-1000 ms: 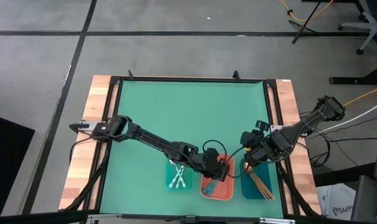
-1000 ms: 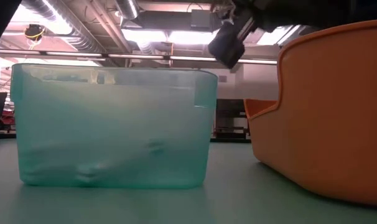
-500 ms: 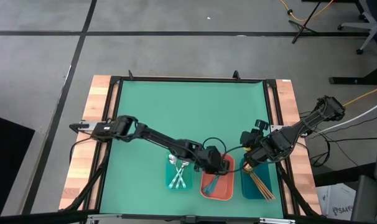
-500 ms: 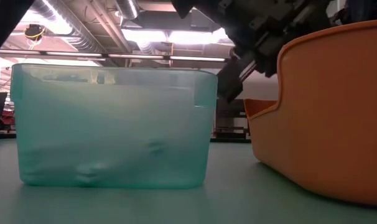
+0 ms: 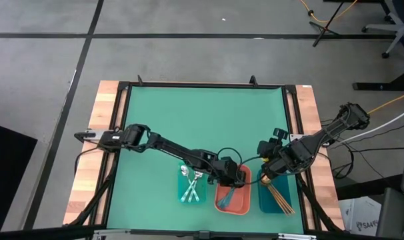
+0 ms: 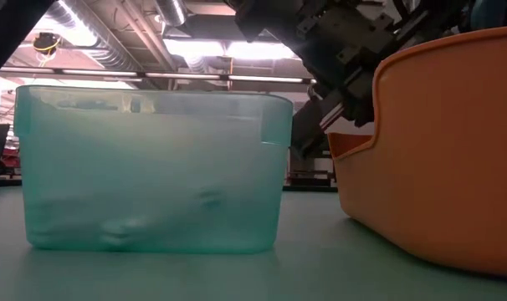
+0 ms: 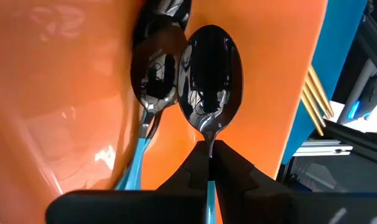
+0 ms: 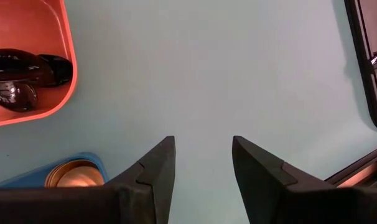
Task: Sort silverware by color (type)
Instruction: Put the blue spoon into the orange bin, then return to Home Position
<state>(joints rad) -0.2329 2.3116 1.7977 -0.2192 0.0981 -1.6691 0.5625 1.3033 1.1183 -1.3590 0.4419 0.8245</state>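
My left gripper [image 7: 211,144] reaches into the coral tray [image 5: 223,204], shut on a dark-bowled spoon [image 7: 210,74]. A second dark spoon [image 7: 154,84] with a bluish handle lies on the tray floor beside it. Silver spoons [image 5: 191,187] with light-teal handles lie in the teal tray [image 6: 153,167]. Gold spoons [image 5: 279,195] lie in the blue tray [image 5: 263,200]. My right gripper [image 8: 203,155] hangs open above the mat, near the blue tray's far end, with nothing between its fingers. My left gripper pinches the dark spoon's thin neck [image 7: 211,138], just behind the bowl, between its two fingertips. The fingers slant down from the table's left side and lie along the spoon. The bluish handle runs back between them. The bowl sticks out ahead over the coral tray's floor.
The three trays stand side by side near the table's front edge: teal, coral, blue from left to right. Both arms crowd over the coral and blue trays. Green mat [image 5: 202,127] spreads open toward the far edge. A room with ceiling lights shows behind the low view.
My left gripper has come down into the coral tray with the dark spoon, rolling its wrist as it sank. It has stayed shut on the spoon.
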